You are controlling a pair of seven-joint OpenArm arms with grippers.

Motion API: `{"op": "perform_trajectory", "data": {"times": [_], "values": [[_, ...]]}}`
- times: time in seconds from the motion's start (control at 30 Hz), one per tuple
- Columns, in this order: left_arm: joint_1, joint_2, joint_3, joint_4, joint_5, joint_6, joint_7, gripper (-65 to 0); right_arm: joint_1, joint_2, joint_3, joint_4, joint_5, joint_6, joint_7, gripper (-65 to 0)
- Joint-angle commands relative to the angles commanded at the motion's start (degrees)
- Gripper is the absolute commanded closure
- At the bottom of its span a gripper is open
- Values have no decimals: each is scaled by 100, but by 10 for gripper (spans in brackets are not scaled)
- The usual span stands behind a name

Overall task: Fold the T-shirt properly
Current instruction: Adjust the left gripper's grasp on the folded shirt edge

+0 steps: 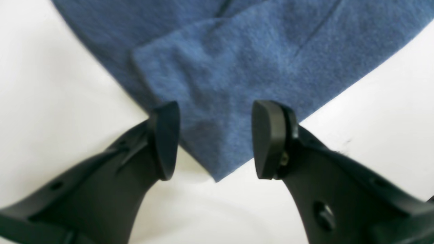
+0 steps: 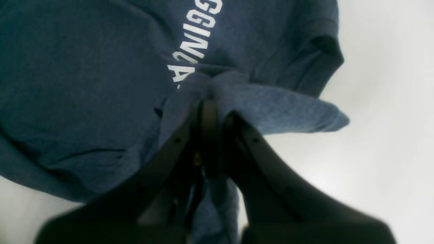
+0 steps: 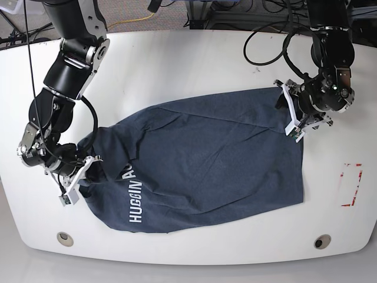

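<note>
The navy T-shirt (image 3: 218, 159) lies spread and rumpled on the white table (image 3: 194, 59), with the white lettering (image 3: 134, 197) showing near its left end. My right gripper (image 3: 82, 171) is at the shirt's left edge. In the right wrist view this gripper (image 2: 210, 105) is shut on a bunched fold of the T-shirt (image 2: 84, 84). My left gripper (image 3: 290, 115) is at the shirt's far right corner. In the left wrist view it (image 1: 217, 139) is open, its jaws on either side of a corner of the T-shirt (image 1: 237, 67) that lies flat on the table.
A red tape outline (image 3: 352, 184) marks the table at the right. Two round grommets (image 3: 65, 239) (image 3: 321, 242) sit near the front edge. Black cables (image 3: 265, 41) hang over the table's back right, behind the left arm.
</note>
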Motion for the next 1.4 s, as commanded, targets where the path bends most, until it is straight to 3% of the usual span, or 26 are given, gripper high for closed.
{"op": "perform_trajectory", "data": {"times": [0.17,0.4,0.5,0.77,1.0,1.17,1.33,1.4], "values": [[44,141,-721,-35,-26,-26,18,-335,-9,0,0,0,0,0,0,0],[88,615,-1952,-35,-35,-26,97,-490,-18,0,0,0,0,0,0,0],[88,800,-2004,-141,-62,-35,325,-503,-18,0,0,0,0,0,0,0],[237,870,-2013,-1011,-1002,-18,343,-500,-18,0,0,18,0,0,-9,0],[273,958,-2004,-1231,-1081,-18,343,-494,-18,0,9,26,0,0,-18,0],[229,1152,-1987,-1292,-1064,-18,343,-347,-26,0,9,26,0,0,-26,0],[35,1266,-2004,-1679,-1055,-18,325,-115,-26,-9,18,18,0,0,-26,0],[18,1266,-2013,-1723,-1064,-18,273,-51,-26,-9,18,26,0,0,-26,0]]}}
